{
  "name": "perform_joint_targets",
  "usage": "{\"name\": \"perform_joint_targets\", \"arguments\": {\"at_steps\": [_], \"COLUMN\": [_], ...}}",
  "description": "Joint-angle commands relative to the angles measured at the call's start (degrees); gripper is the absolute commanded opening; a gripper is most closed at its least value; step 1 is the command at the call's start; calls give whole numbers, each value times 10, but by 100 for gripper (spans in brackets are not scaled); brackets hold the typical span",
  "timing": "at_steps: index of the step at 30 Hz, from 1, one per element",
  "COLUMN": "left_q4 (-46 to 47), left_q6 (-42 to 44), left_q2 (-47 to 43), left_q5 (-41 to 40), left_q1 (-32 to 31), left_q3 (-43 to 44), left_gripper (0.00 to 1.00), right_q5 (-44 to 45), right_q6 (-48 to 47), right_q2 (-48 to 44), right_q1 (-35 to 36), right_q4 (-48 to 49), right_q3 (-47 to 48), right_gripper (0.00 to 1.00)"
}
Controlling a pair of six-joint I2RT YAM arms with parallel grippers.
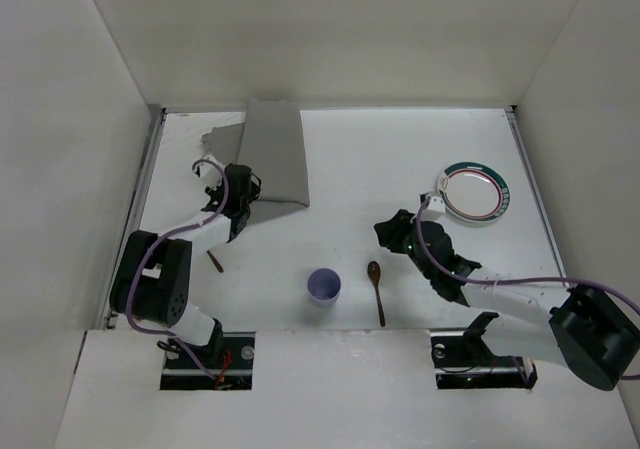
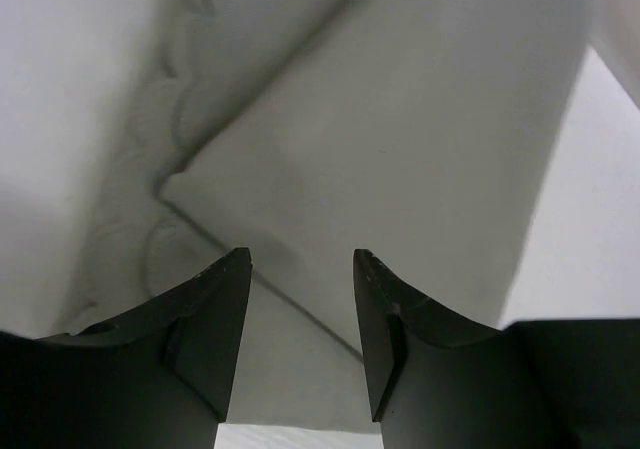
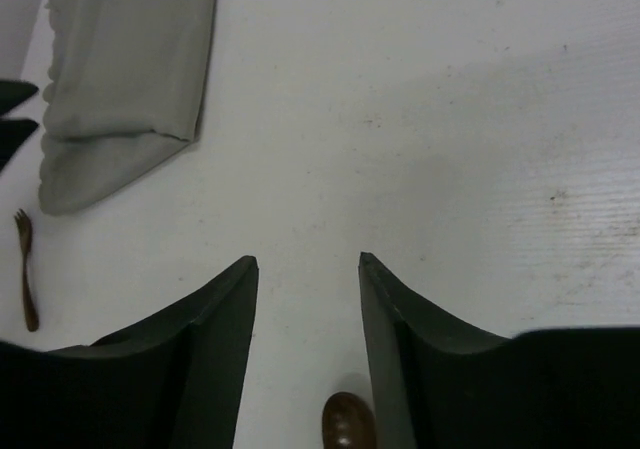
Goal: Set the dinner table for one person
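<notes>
Little looks set: the folded grey mat [image 1: 275,154] lies far left, while the plate [image 1: 476,191], cup [image 1: 323,287], wooden spoon [image 1: 378,291] and fork [image 1: 214,260] sit scattered. The left gripper [image 2: 300,257] and right gripper [image 3: 307,261] both gape, empty.

Left fingers [image 2: 205,339] and right fingers [image 3: 200,349] stand apart, apparently empty.

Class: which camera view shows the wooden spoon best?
Top external: the whole wooden spoon lies in view, bowl to handle. The right wrist view catches only its bowl end at the bottom edge; the left wrist view shows none of it.
</notes>
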Motion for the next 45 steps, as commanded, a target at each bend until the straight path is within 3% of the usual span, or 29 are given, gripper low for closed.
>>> {"name": "perform_joint_targets", "arguments": {"at_steps": [1,5,12,21,27,31,39,45], "left_q4": [16,59,72,70,77,77,51,41], "left_q6": [-91,-114,-123,-125,-105,-99,124,291], "left_q2": [-3,6,50,52,90,90,83,200], "left_q5": [36,48,69,52,45,55,40,179], "left_q1": [36,60,85,98,94,89,-75,-187], "left_q3": [-20,-42,-27,-23,21,44,214,371], "left_gripper": [42,42,41,36,23,5,0,1], "right_q5": [-12,-23,-26,-27,-24,-23,-10,62], "right_q6": [-7,-9,-11,-12,-13,-11,-4,3], "right_q2": [7,5,10,13,-2,-17,-21,-68], "right_q1": [7,12,19,19,19,16,17,19], "right_q4": [35,37,38,38,35,34,36,34], "right_q3": [26,28,31,32,28,22,21,-2], "right_gripper": [44,39,51,52,52,55,58,59]}}
